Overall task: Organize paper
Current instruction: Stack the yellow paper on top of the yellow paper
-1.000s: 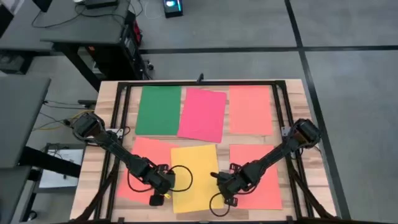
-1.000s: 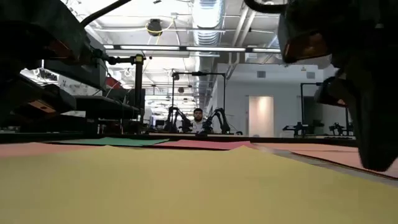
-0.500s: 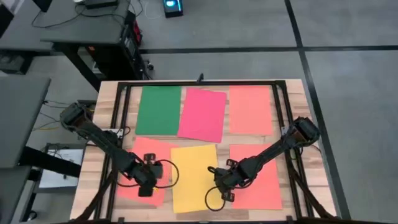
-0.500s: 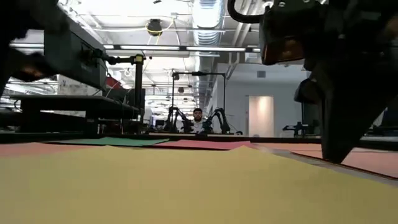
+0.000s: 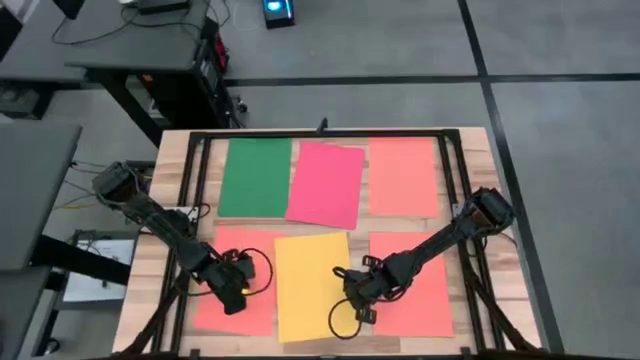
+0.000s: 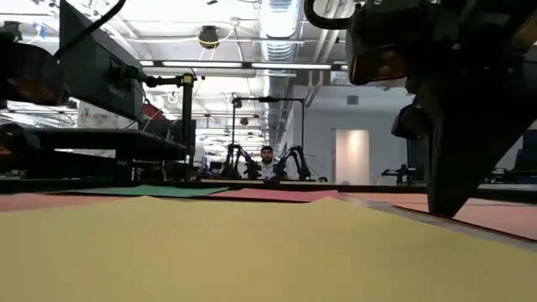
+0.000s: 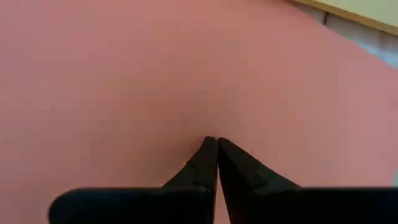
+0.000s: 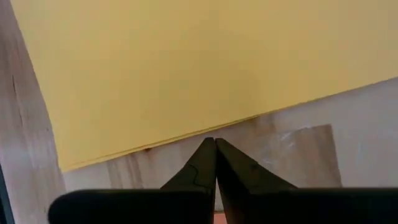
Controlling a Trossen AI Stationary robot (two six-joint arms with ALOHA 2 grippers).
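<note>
Tools closed: left tool over pink-red paper sheet; right tool beside yellow paper sheet edge.

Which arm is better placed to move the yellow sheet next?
Probably the right. The right gripper sits by the yellow sheet edge, fingers shut, bare wood showing in its wrist view. The left gripper is over the pink-red sheet.

even, bright overhead light — ceiling strip lamps glare white in the low view. the yellow sheet ahead of the fingers lies soft and unfocused, the dark arms blurred — shadows stay faint throughout.
</note>
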